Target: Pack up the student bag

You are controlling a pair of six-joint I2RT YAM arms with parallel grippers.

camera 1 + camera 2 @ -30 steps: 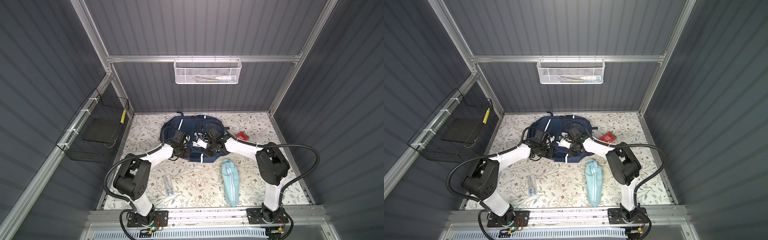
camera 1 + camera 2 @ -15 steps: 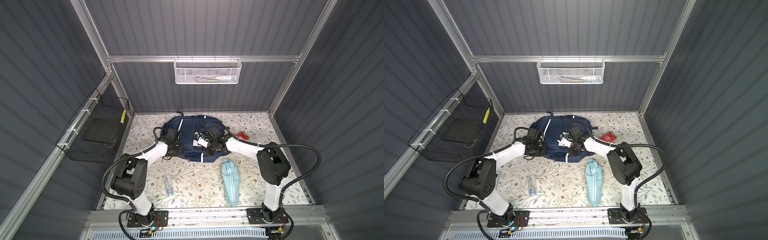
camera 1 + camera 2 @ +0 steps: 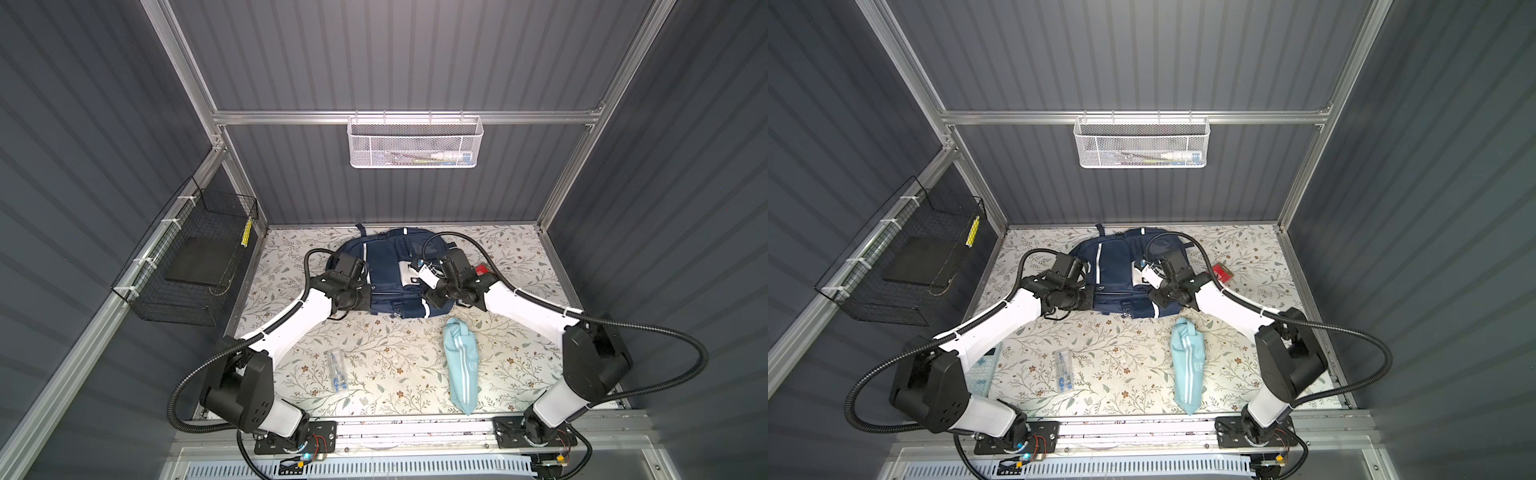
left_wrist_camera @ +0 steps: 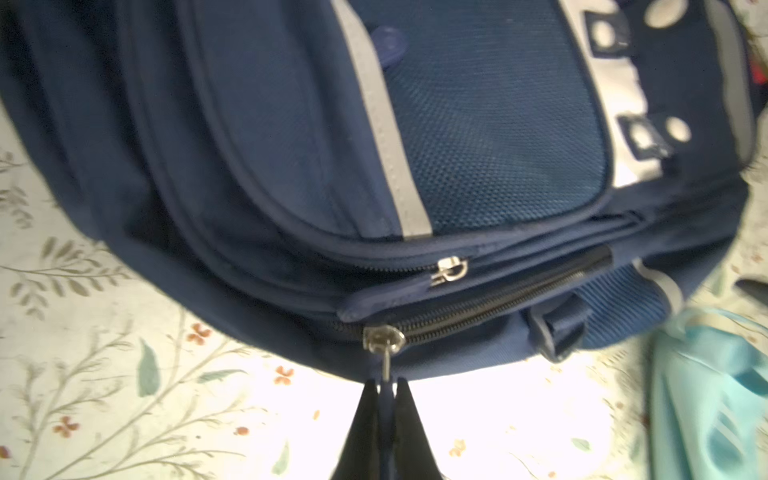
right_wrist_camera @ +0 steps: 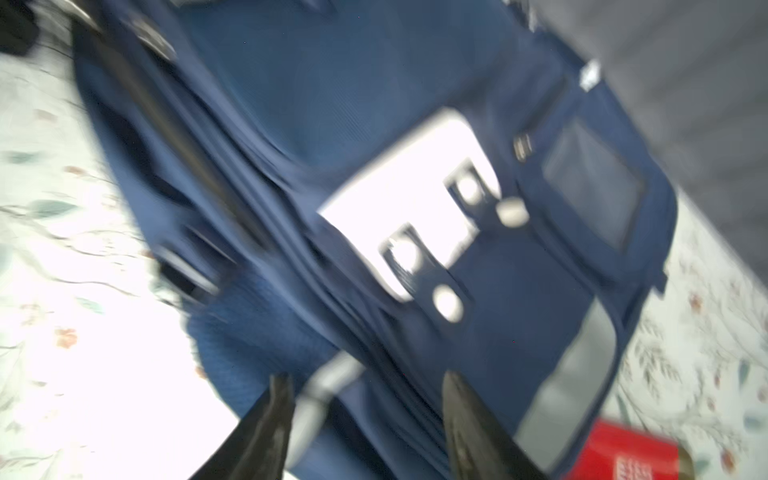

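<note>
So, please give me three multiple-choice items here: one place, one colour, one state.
1. Compared with the student bag, the light-blue pouch lies: A on top of it; B on the table, nearer the arm bases; C behind it.
2. The box beside the bag is: A green; B yellow; C red.
3. The left end effector is: A shut on the bag's zip pull; B open; C shut on the pouch.
B, it lies apart from the bag; C, red in both top views; A, it pinches the pull.

Floral-patterned table (image 3: 374, 345), navy backpack (image 3: 386, 266) flat at the back, red box (image 3: 482, 270) just beside it, light-blue striped pouch (image 3: 460, 365) and clear pen packet (image 3: 337, 370) nearer the front, calculator (image 3: 982, 368) front left.
</note>
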